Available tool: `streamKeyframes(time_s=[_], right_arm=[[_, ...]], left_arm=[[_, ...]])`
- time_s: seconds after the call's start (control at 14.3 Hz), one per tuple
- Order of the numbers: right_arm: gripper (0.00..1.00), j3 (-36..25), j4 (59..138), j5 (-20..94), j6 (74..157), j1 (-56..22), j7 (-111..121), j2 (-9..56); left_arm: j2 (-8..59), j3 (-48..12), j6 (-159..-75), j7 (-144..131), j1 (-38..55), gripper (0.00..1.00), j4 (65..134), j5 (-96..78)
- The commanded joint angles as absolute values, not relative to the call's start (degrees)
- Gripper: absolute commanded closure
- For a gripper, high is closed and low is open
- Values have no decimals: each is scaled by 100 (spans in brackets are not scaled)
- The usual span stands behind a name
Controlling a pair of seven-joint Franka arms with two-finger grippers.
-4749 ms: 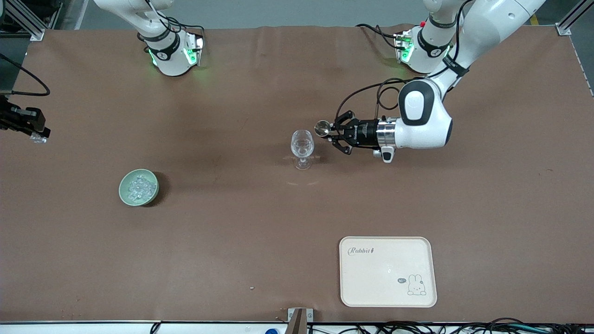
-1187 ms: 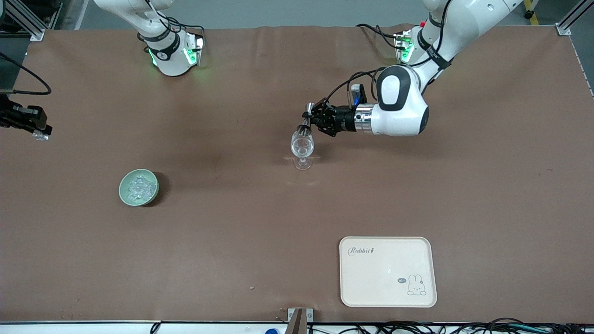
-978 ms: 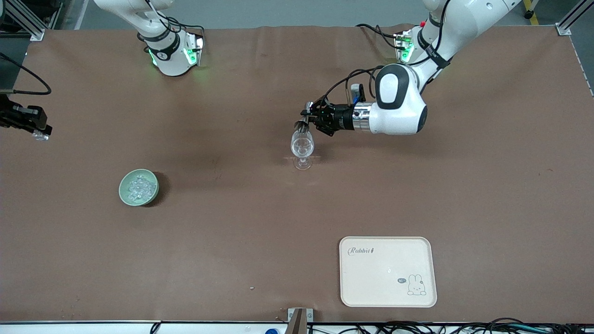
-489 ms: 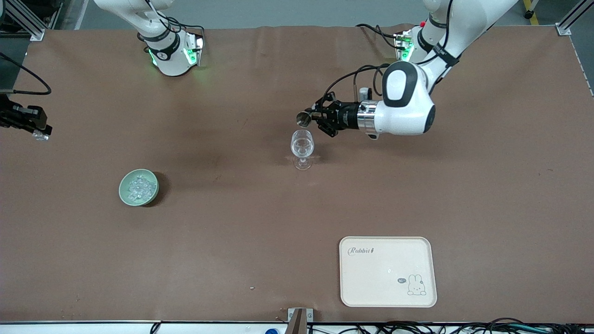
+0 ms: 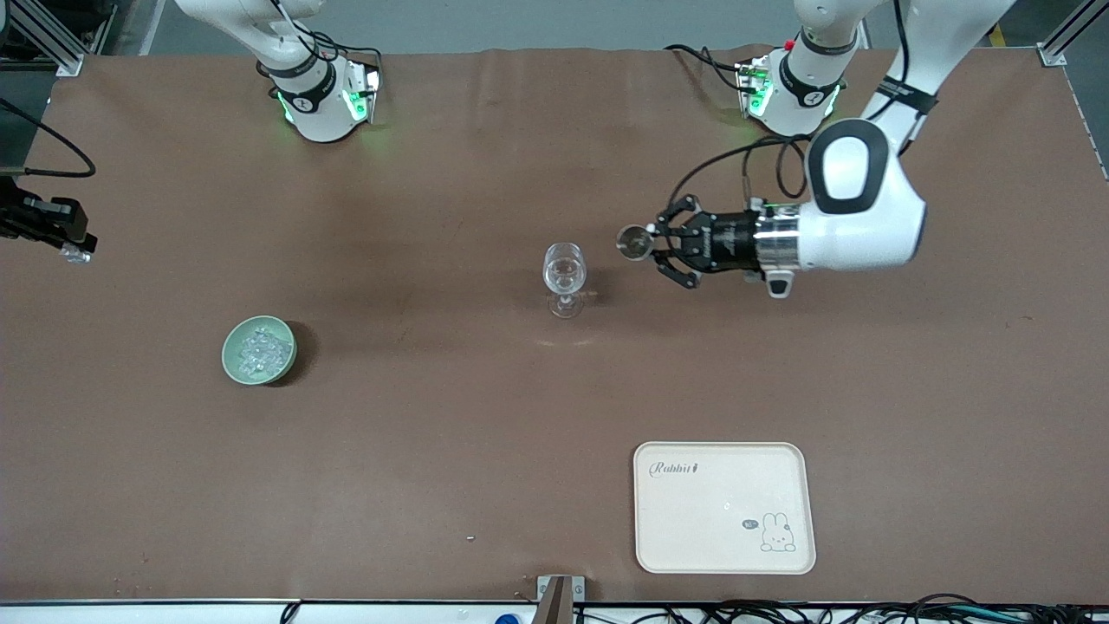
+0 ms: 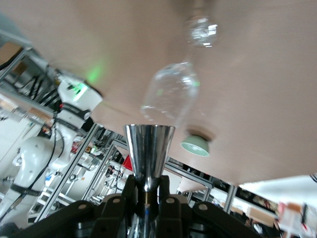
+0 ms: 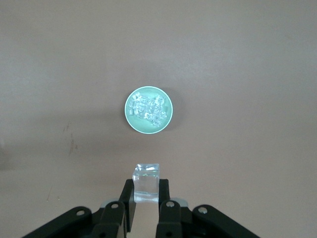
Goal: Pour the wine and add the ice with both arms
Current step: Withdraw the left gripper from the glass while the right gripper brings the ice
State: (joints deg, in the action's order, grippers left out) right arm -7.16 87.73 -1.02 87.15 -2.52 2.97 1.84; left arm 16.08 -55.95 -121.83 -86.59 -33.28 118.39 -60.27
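Observation:
A clear stemmed wine glass point(image 5: 564, 276) stands upright mid-table; it also shows in the left wrist view point(image 6: 171, 91). My left gripper point(image 5: 660, 245) is shut on a shiny metal jigger point(image 5: 635, 243) and holds it in the air beside the glass, toward the left arm's end; the jigger's cone shows in the left wrist view point(image 6: 148, 146). My right gripper point(image 5: 69, 251) is shut on a clear ice cube point(image 7: 146, 176), high over the right arm's end of the table. A green bowl point(image 5: 229, 355) holds several ice chunks point(image 5: 260, 349), also seen in the right wrist view point(image 7: 146, 108).
A cream tray point(image 5: 693, 520) with a rabbit print lies near the front edge, toward the left arm's end. The two arm bases stand along the edge farthest from the front camera. The green bowl point(image 6: 195, 146) shows in the left wrist view past the glass.
My left gripper had the jigger tipped over the glass's mouth; it has drawn back toward the left arm's end with the jigger. The right arm has not moved.

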Motion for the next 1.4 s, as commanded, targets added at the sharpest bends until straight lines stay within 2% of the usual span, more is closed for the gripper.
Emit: streamKeyframes(time_s=[0.0,0.35,0.56,0.77,0.98,1.33], right_arm=[[98,-677,8921,-167,8885,-395,272,70],[100,-677,8930,-167,9254,-1290,220,140],[100,-677,8912,-167,9552,-1923,-515,351],[100,-686,8868,-167,9913,-2740,-1894,702],[100,-685,8859,-123,10133,-3373,-2915,1001],[100,-677,8509,-79,10511,-4226,-4146,1695]], left_arm=[[2265,-5634,-12076,-7852,-3874,100,11541,-5679],[3154,-5318,-12033,-6542,-4403,100,11233,-5467],[3295,-4888,-11997,-5663,-4570,100,11224,-5414],[3471,-4334,-11858,-4784,-4562,100,11163,-5379],[3927,-3842,-11165,-4334,-4562,100,10663,-5318],[4323,-3411,-10960,-4000,-4553,99,10301,-4992]])
